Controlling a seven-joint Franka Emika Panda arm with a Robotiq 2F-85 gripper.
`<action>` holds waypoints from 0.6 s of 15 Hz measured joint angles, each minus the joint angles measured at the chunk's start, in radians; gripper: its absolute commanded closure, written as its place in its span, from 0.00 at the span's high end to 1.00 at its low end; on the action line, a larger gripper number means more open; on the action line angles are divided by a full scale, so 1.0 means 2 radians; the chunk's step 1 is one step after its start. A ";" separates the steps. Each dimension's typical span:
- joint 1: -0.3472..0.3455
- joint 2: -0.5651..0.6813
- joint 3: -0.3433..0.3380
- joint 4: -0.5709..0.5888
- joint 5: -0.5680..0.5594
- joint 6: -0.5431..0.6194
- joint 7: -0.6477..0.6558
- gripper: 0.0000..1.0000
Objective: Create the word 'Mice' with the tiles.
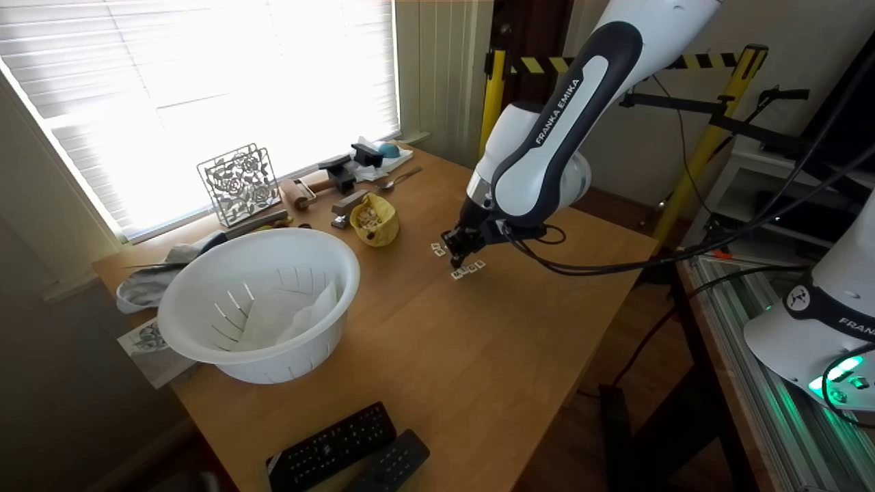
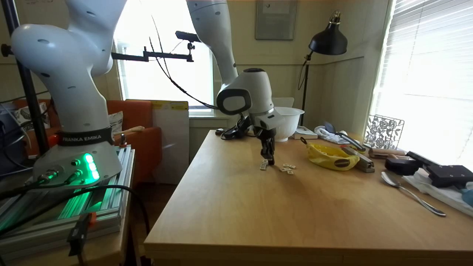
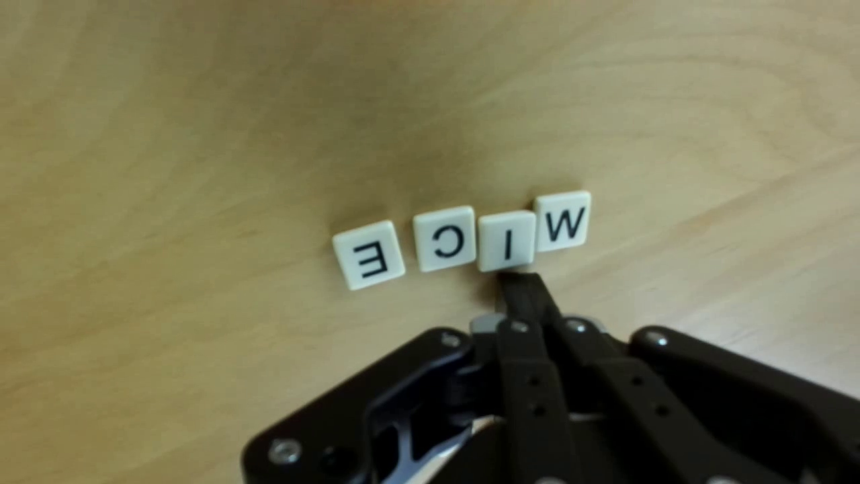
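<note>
**Four letter tiles in a row on the counter, pressed-together claw at the lower edge**

Left to right in the wrist view: first the E tile, slightly tilted, with a gap after it; next the C tile; just beside that, the I tile; then the M tile, set a little higher and edge to edge with the I. All four letters upside down here, so MICE from right to left. Just below the I tile, the claw's black fingertips, pressed against each other. Contact with that tile: cannot tell.

Left to right in an exterior view: a white bowl with slits in its wall; behind the bowl, in front of the window, a metal rack with a rose pattern; nearer the camera, two black remotes, side by side; a yellow pouch with small cream pieces inside; beyond the pouch, a spoon. Farther right, a few loose tiles, near the row but apart from it. Alongside, the claw, pointing down between loose tiles and row. From the upper right, the white-and-black arm, angled down to the claw; at far right, its base with green lights.
</note>
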 measured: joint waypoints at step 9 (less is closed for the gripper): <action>0.000 -0.001 0.000 0.000 0.000 -0.005 -0.002 0.00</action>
